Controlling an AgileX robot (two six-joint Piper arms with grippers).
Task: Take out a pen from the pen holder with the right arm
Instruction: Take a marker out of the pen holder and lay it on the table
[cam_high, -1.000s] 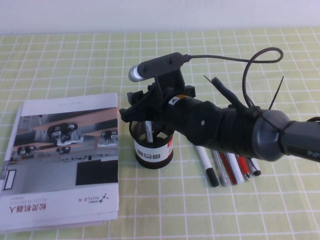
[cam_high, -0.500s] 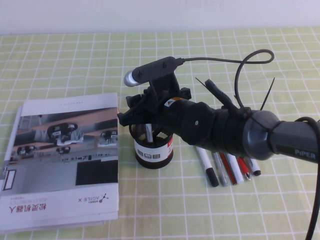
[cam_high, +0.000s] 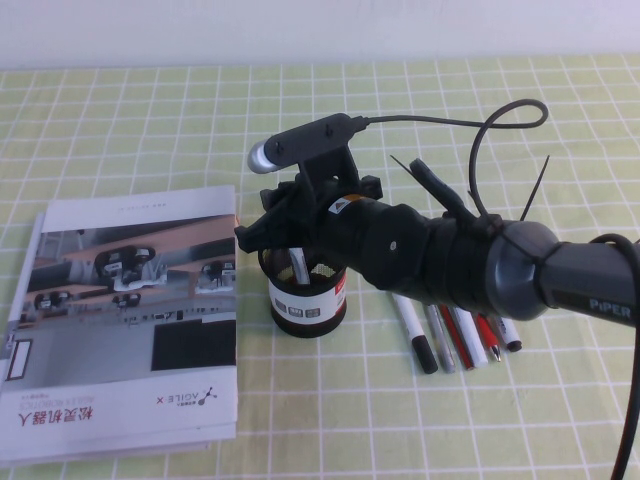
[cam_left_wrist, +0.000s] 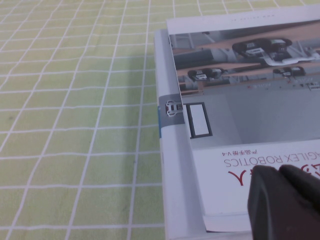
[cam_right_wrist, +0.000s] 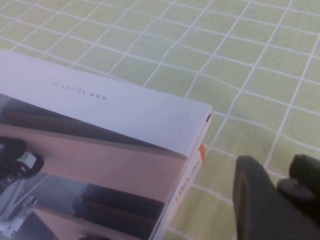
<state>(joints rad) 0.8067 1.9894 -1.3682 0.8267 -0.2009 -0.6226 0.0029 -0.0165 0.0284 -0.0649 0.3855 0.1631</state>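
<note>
Green checked cloth is covering the surface (cam_high: 120, 120), with a white wall (cam_high: 100, 30) running behind it. The black mesh pen holder (cam_high: 305, 310) is standing upright near the middle, just beside the right edge of a booklet (cam_high: 130, 320) that is lying flat. A white pen (cam_high: 300, 268) is leaning inside the holder, its tip poking up toward the rim. The right tool (cam_high: 275, 222) is hanging directly over the holder's mouth, reaching in from the right side. The arm is blocking the view, so I can't tell how wide the tool is standing or whether it is gripping the pen. Several loose pens (cam_high: 455, 335) are lying side by side to the right of the holder, partly under the arm. The left tool (cam_left_wrist: 285, 200) is showing only in its own wrist view, hovering over a corner of the booklet, closed up and holding nothing.
</note>
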